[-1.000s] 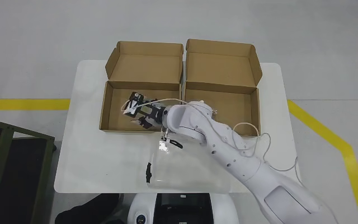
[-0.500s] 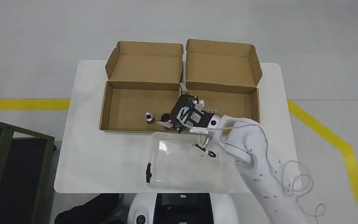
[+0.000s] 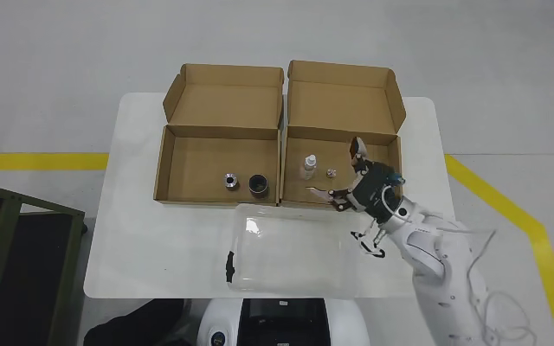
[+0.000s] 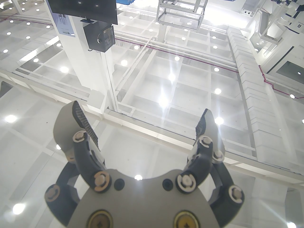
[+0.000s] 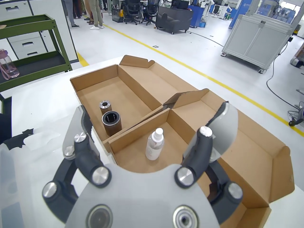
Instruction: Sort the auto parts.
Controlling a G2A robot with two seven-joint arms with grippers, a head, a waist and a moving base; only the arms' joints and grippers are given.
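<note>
Two open cardboard boxes stand side by side. The left box (image 3: 195, 169) (image 5: 95, 88) holds a black cylinder (image 3: 258, 182) (image 5: 111, 123) and a smaller silver part (image 3: 229, 181) (image 5: 105, 106), both upright. The right box (image 3: 381, 164) (image 5: 249, 143) holds a white spray bottle (image 3: 309, 166) (image 5: 154, 144) and a tiny pale piece (image 3: 330, 172). My right gripper (image 3: 344, 173) (image 5: 154, 119) hangs open and empty above the right box, beside the bottle. My left gripper (image 4: 141, 119) is open and empty, pointing up at the ceiling.
A clear plastic bin (image 3: 294, 259) (image 5: 14, 167) lies on the white table in front of the boxes, with a black scrap (image 3: 229, 265) (image 5: 19, 138) at its left side. Both box lids stand open toward the far edge. A green cart (image 3: 35, 251) stands left of the table.
My right arm pulled back from the left box to over the right box. The black cylinder now stands free in the left box, and the bottle came into sight.
</note>
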